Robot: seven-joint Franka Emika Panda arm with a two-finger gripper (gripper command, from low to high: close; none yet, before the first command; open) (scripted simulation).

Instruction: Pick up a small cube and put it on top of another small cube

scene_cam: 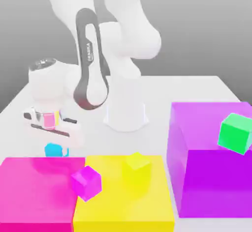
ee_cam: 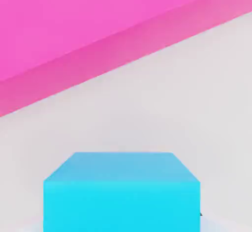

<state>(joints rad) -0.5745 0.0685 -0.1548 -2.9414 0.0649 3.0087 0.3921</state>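
Before crossing the pink block [scene_cam: 39, 191] and yellow block [scene_cam: 110, 204], lift straight up, well clear of both, with the gripper [scene_cam: 57, 151] level. Looks clamped on the cyan cube [scene_cam: 53, 150], just beyond the pink block at the exterior view's far left. Lower squarely onto the yellow cube [scene_cam: 137, 168], releasing only once seated. Lies flat, skewed to the pink edge; equal-sided, so without long axis.

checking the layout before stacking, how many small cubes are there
4: the cyan cube under the gripper, the magenta cube and yellow cube towards the front, the green cube at the exterior view's right.
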